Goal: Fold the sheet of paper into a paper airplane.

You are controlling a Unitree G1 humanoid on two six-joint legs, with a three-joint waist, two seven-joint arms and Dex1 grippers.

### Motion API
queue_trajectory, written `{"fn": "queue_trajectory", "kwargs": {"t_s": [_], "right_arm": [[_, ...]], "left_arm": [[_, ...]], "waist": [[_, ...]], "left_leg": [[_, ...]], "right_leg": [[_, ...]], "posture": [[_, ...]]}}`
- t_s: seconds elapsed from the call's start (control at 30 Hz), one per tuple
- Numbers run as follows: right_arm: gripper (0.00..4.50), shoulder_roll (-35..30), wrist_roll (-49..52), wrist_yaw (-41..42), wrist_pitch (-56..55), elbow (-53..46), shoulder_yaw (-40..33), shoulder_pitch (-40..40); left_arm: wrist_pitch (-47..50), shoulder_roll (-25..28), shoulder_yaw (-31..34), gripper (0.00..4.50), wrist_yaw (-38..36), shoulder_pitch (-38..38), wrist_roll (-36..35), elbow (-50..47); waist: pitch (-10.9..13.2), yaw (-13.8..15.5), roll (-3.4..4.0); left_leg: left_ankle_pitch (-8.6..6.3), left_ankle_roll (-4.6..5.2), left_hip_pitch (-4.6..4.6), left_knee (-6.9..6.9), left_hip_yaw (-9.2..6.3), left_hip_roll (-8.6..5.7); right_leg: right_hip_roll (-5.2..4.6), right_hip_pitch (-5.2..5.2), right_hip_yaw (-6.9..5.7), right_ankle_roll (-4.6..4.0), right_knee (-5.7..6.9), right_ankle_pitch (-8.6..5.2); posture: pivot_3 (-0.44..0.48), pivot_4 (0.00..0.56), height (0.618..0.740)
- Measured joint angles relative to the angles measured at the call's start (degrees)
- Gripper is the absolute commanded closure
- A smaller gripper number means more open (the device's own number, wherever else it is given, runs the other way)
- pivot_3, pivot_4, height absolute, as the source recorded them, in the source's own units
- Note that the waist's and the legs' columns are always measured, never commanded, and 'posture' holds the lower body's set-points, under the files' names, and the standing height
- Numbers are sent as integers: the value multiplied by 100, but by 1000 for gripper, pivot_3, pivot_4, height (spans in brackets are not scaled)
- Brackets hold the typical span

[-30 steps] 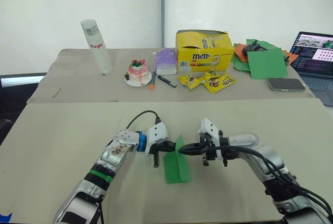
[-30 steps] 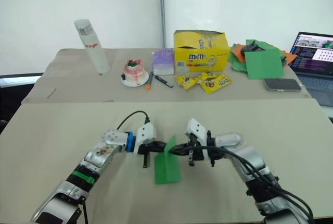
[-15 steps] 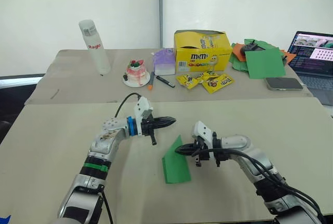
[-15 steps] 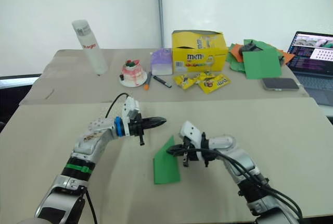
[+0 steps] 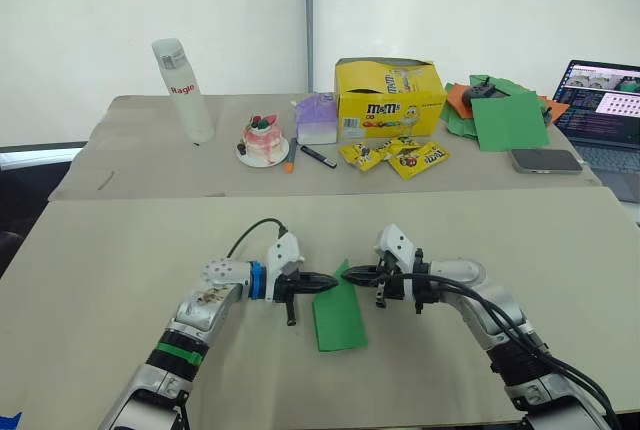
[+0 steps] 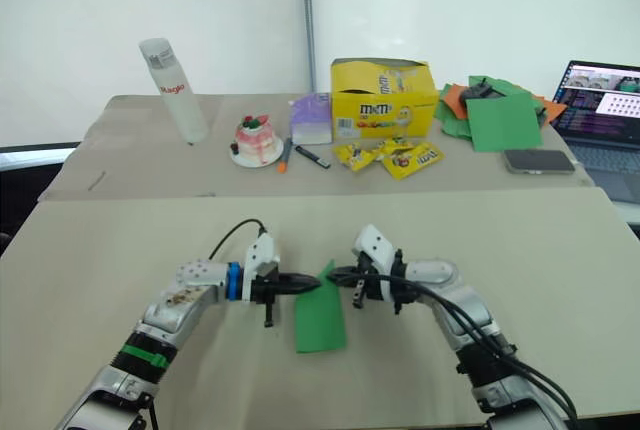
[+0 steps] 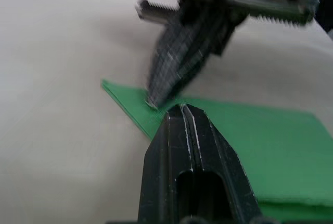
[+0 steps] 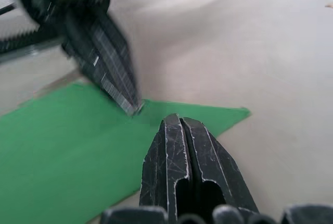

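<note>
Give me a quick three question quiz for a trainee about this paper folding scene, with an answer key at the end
1. True or false: the sheet of paper is orange.
2. Multiple choice: how are the fingers of the left gripper and the right gripper? A) both shut, B) both open, C) one open, one shut.
3. Fill in: the two grippers meet tip to tip at the sheet's ____ corner, the one toward the yellow candy box.

Key:
1. False; it is bright green.
2. A; each wrist view shows its own two fingers pressed together.
3. Far; the tips come together at the pointed far corner.
</note>
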Motion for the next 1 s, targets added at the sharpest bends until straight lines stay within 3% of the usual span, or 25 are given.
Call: {"fn": "queue_trajectory", "kwargs": {"t_s": [0.33,0.77,0.9,1.0], "right_arm": [[4472,103,-74,6,-308,168,-22,-28],[4472,559,-711,-740,-1350,1483,-129,-751],[4472,523,-324,-489,-1372,1282,-529,-604],[4472,161,-392,-89,-1343,794,-279,-389]], "left_arm": [[-296,12,-232,4500,221,-10,375,10],[-349,110,-232,4500,222,-62,394,74],[-405,155,-228,4500,177,-68,392,84],[-407,158,-228,4500,172,-78,393,103]], "waist": [[-1,-20,1],[-5,-64,8],[-5,-87,9],[-6,-87,12]], "left_leg": [[0,0,1,-1,0,2],[1,-1,3,-2,-1,1],[1,-1,0,-5,-1,3],[0,0,1,-6,0,4]], "right_leg": [[4,-2,0,0,2,0],[4,-2,0,0,6,0],[4,-5,1,0,4,0],[6,-4,0,0,3,0]], "posture": [[0,150,740],[0,150,740],[0,150,740],[0,150,740]]}}
